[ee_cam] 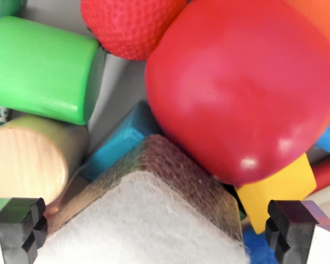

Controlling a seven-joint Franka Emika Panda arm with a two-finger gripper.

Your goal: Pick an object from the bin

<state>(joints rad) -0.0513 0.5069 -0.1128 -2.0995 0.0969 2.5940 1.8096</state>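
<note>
the camera looks straight down into a crowded bin, with the gripper (154, 231) low over the pile. its two black fingertips (19, 225) show at the bottom corners of the wrist view, one at the left and one at the right, so the jaws stand wide apart with nothing clamped between them.

between the jaws lies a sponge (148, 214), its white fuzzy face toward the camera and a brown-green scouring layer forming a ridge along its upper edge. it is the nearest object to the gripper, at bottom centre.

above it, filling the wrist view's right, is a big glossy red apple (242, 88), smooth plastic with small highlights. a red strawberry (132, 25) with a dimpled skin sits at the top, touching the apple. at the wrist view's left, a bright green cylinder (41, 66) lies on its side, and below it a wooden cylinder (27, 157) shows its pale grained end face with a greenish tint on its bare side. a blue block (118, 146) pokes out beside the sponge, and a yellow block (278, 192) sits under the apple at lower right. a scrap of white lettering at the left edge is too cropped to read.
</note>
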